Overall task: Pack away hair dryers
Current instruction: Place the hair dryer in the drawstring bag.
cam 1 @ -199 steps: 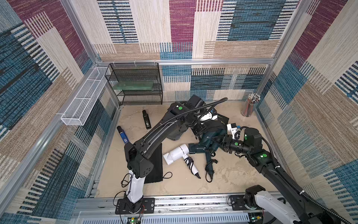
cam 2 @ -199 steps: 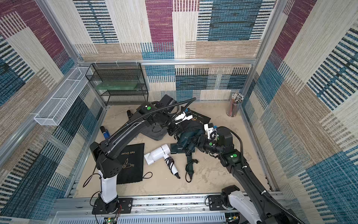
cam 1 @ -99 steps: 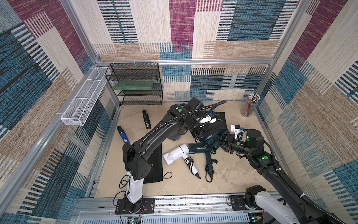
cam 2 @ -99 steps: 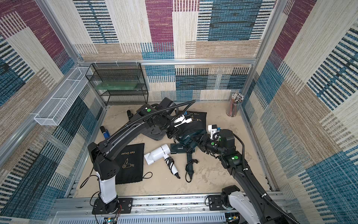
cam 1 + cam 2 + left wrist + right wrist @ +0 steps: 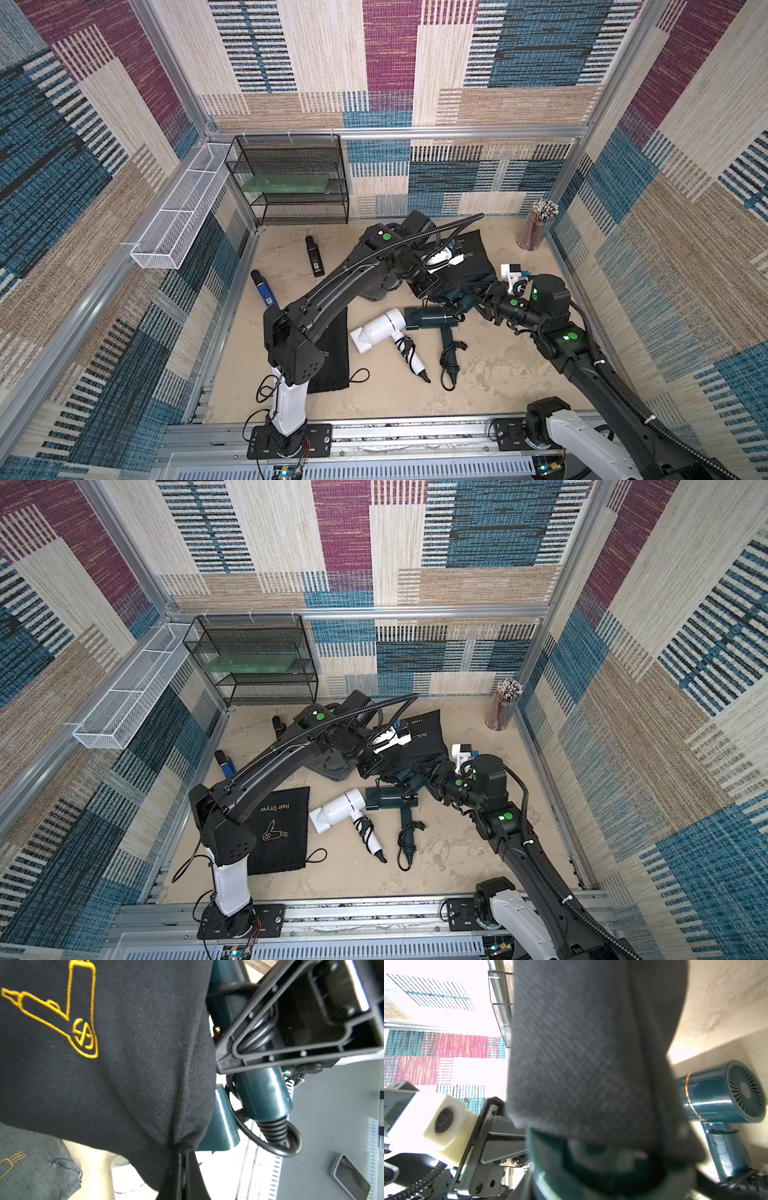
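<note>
My left gripper [image 5: 182, 1159] pinched a limp black cloth pouch [image 5: 135, 1064]; my right gripper [image 5: 478, 297] clamped a dark-teal plastic hair dryer [image 5: 266, 1095] by its slick-looking handle.

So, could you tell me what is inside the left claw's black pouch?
A teal dryer has its barrel under the pouch fabric, handle outside; deeper inside is covered.

Even daylight is filling both top views, edges bowing; wrist-view backgrounds are blowing out white, with the black pouch [image 5: 581, 1053] and nearest teal hair dryer [image 5: 548, 1159] blurring close-up.
</note>
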